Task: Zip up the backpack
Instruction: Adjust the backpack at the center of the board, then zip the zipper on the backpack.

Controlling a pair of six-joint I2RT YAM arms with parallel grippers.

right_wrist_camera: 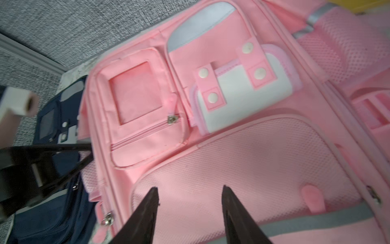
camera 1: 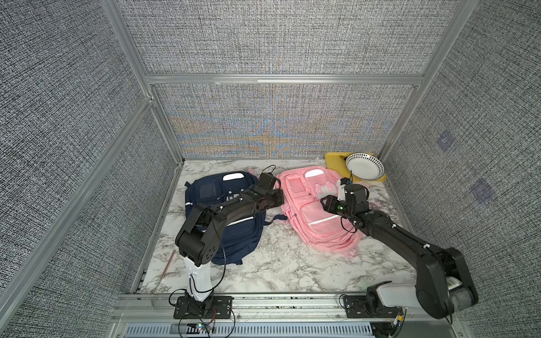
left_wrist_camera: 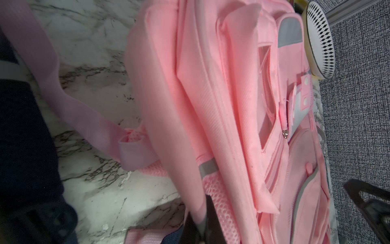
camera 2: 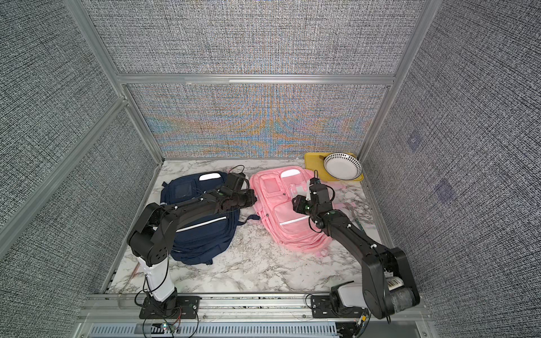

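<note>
- The pink backpack, soft fabric with a mesh pocket, lies flat on the marble table.
- My left end effector pinches its side fabric.
- My right end effector hangs open above the pocket.

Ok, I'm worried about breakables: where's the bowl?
In both top views the bowl sits on the yellow tray in the far right corner, behind the pink backpack.
</note>
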